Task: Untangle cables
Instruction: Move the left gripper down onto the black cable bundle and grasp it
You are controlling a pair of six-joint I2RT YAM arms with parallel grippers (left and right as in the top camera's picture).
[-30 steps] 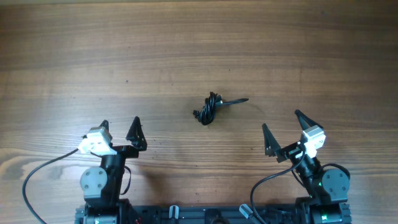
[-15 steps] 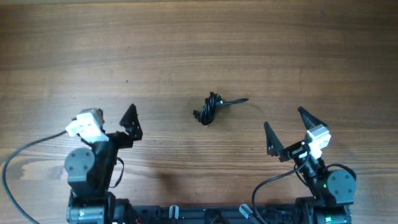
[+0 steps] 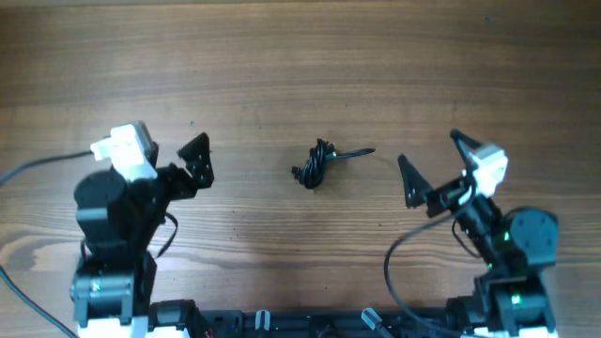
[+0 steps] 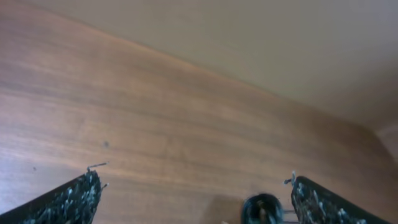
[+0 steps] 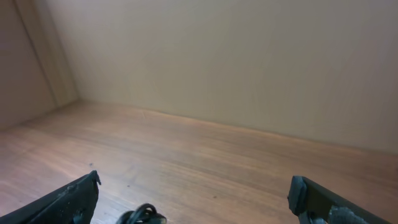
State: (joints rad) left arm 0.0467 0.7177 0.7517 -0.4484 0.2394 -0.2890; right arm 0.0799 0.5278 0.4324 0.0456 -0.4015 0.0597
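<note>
Cables (image 3: pixel 317 164): tight knotted bundle mid-counter (image 3: pixel 282 56), between the two arms, touched by neither. In the overhead view its long axis tilts lower-left to upper-right, and one plug tail (image 3: pixel 360 152) pokes toward the right end effector (image 3: pixel 430 156), which is nearer. Left end effector (image 3: pixel 172 158) sits farther off. Both have fingers spread apart, empty. Right looks best placed for the tail.

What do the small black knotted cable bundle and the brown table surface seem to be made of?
The small black knotted cable bundle looks like thin cord in a rubber or plastic jacket: matte black, bent in tight loops. The brown table surface looks like wood or wood-look laminate, smooth with a soft sheen: long grain lines run across it.
</note>
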